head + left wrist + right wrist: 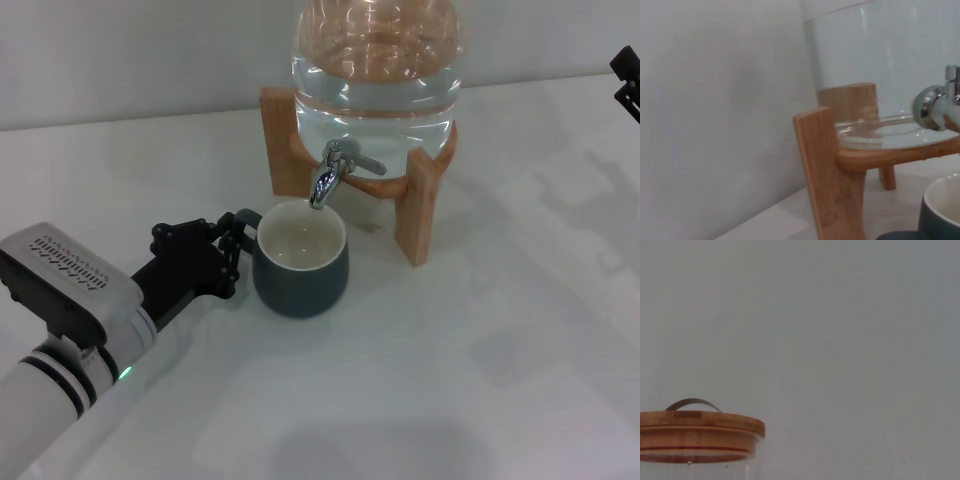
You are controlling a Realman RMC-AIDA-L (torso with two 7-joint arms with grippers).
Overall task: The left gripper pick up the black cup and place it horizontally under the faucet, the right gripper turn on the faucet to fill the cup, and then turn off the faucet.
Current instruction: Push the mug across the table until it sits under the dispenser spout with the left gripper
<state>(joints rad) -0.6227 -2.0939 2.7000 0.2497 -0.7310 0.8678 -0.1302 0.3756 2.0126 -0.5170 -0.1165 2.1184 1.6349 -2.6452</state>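
The black cup (300, 262) stands upright beneath the faucet (335, 170); the left gripper (238, 243) clasps its handle side; the right gripper (627, 82), fingers unreadable, waits well apart from the lever.

We find the head view evenly and brightly lit, with soft diffuse light from above. Faint shadows lie under the black cup (300, 272) and beside the wooden stand (418, 210). We note bright glare spots on the faucet (335, 170) and reflections across the water jar (378, 60). In the left wrist view we find the near cup rim (940, 200) out of focus. The right wrist view is flat and uniform.
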